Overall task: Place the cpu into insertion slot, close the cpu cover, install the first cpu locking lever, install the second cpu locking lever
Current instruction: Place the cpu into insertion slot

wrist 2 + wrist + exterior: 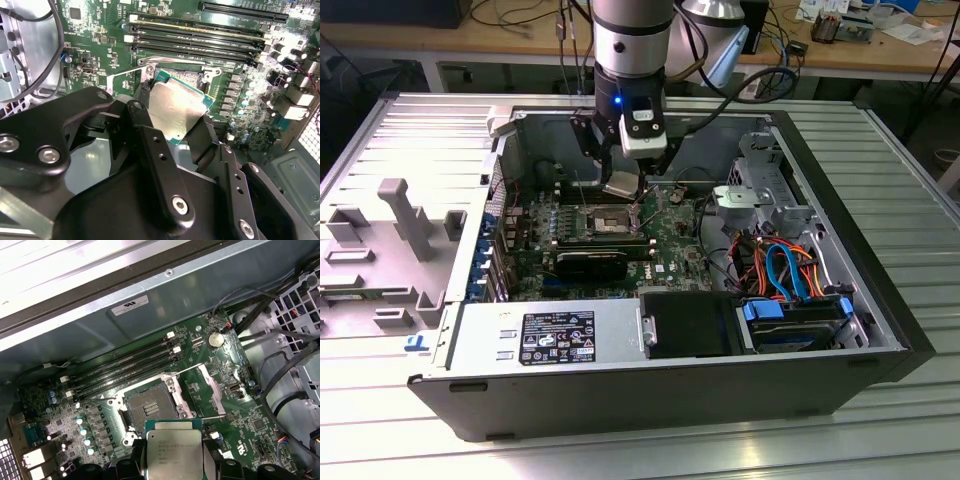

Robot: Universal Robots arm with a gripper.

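The black two-fingered gripper [172, 116] is clamped on opposite edges of the small, flat, silver-grey square cpu [176, 102]. It holds the chip above the open, silver-rimmed square insertion slot [150, 405] (not yet seated). A misaligned or skewed descent would likely bend the socket contacts.

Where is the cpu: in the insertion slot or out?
Out. The hand grips the cpu clear of the insertion slot, which lies bare in the first wrist view.
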